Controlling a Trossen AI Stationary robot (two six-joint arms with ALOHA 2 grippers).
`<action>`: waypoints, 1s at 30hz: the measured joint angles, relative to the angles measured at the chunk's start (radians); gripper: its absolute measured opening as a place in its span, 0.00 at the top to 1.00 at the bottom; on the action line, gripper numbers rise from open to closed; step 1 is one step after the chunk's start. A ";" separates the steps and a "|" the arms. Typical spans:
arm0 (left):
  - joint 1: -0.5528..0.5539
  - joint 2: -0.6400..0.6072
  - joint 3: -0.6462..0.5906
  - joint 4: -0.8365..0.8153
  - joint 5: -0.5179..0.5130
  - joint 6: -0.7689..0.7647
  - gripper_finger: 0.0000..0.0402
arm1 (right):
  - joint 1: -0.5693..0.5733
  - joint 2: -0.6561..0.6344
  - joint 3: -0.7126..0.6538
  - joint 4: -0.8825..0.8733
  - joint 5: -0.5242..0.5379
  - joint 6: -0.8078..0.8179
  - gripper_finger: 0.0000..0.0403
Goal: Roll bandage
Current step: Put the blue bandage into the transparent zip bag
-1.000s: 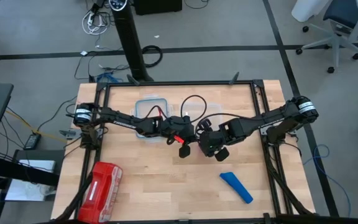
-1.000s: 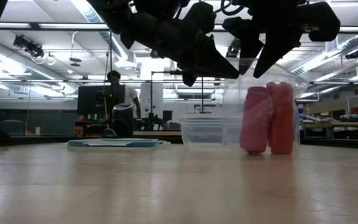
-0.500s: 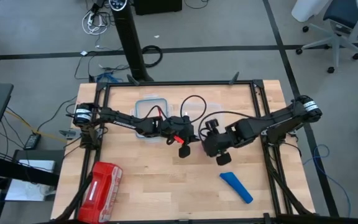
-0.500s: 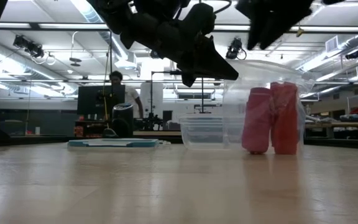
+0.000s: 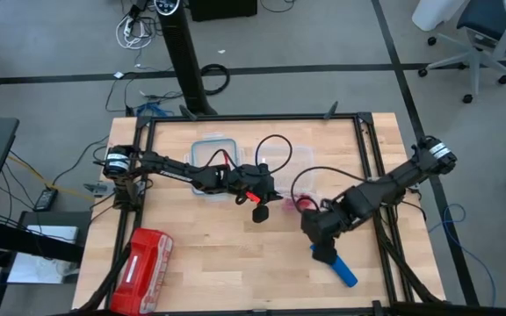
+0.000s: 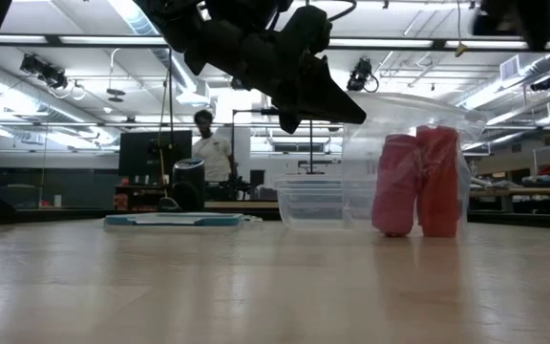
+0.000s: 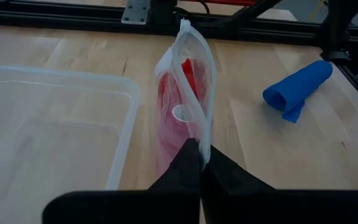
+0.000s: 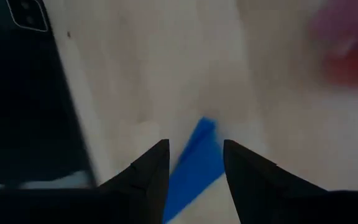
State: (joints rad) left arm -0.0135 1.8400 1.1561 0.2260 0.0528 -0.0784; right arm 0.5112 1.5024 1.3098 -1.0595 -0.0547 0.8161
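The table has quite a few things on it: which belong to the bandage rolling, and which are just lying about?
Part of the job:
- bandage, blue, on the table
- right gripper, open, over the bandage
- clear bag of pink rolls, pinched by the shut left gripper

Just lying about:
- plastic tub
- red pouch
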 joint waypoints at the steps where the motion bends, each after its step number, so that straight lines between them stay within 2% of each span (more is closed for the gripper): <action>1: 0.000 0.000 0.000 -0.001 0.000 0.000 1.00 | 0.015 0.000 -0.012 0.010 -0.015 0.051 0.63; 14: -0.006 0.000 0.001 -0.059 -0.001 0.043 1.00 | 0.264 0.000 -0.189 0.215 -0.013 0.727 0.62; 18: -0.006 0.000 0.001 -0.060 -0.001 0.052 1.00 | 0.345 0.000 -0.222 0.224 -0.011 0.900 0.60; 25: -0.006 0.000 0.001 -0.064 -0.001 0.076 1.00 | 0.436 0.010 -0.305 0.332 0.010 1.083 0.44; 30: -0.006 0.000 0.001 -0.064 0.000 0.097 1.00 | 0.445 0.055 -0.349 0.347 -0.062 1.122 0.29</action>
State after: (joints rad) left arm -0.0196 1.8400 1.1572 0.1625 0.0532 0.0188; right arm 0.9558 1.5571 0.9612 -0.7123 -0.1167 1.9383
